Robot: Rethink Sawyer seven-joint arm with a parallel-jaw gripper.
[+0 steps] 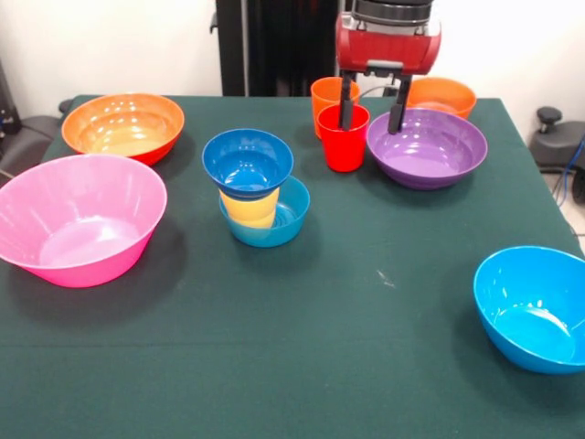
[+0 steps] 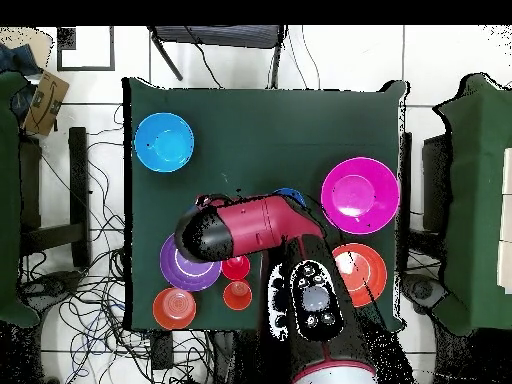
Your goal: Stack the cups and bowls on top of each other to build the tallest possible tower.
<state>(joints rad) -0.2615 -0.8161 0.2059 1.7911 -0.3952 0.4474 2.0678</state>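
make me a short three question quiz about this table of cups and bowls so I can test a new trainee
1. True or false: the tower near the table's middle is a small blue bowl on a yellow cup standing in another small blue bowl.
2. Which cup does the gripper straddle with one finger?
A. the red cup
B. the orange cup
C. the yellow cup
3. Fill in: the gripper's other finger hangs over the ___ bowl.

Key
1. True.
2. A: the gripper is open, one finger at the red cup, the orange cup just behind it.
3. Purple.
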